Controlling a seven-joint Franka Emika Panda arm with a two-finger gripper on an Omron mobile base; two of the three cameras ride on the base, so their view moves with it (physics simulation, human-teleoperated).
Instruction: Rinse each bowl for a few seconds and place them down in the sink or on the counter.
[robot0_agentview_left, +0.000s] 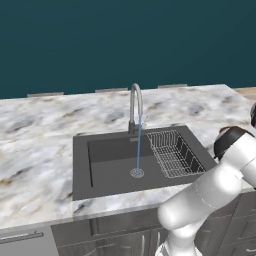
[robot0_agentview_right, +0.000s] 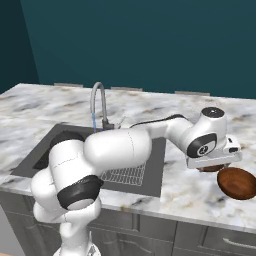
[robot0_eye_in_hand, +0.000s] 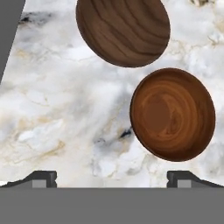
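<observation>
Brown wood grain marks both bowls, which sit on the counter (robot0_agentview_right: 170, 192) to the right of the sink (robot0_agentview_left: 107, 162), well apart from the basin. In the hand view the nearer bowl (robot0_eye_in_hand: 173, 114) lies at about three o'clock from centre, hollow side up, while the farther bowl (robot0_eye_in_hand: 123, 29) sits at twelve o'clock, partly cut by the frame edge; a narrow strip of marble separates them. The gripper (robot0_eye_in_hand: 112, 178) hovers above the slab with its fingertips spread wide and nothing between them, so it is released and empty. In the right base view the hand hangs just over one bowl, with the other at roughly four o'clock from it.

Water (robot0_agentview_left: 138, 145) already runs from the faucet (robot0_agentview_left: 135, 107) down to the drain.

The likely trouble is alignment: the nearer bowl is off to one side of the open jaws, so a straight descent would probably land on bare marble or clip the rim and skid the bowl into its neighbour. A shallow rim also offers little purchase, and a thin pinch could slip on the carry to the stream.
</observation>
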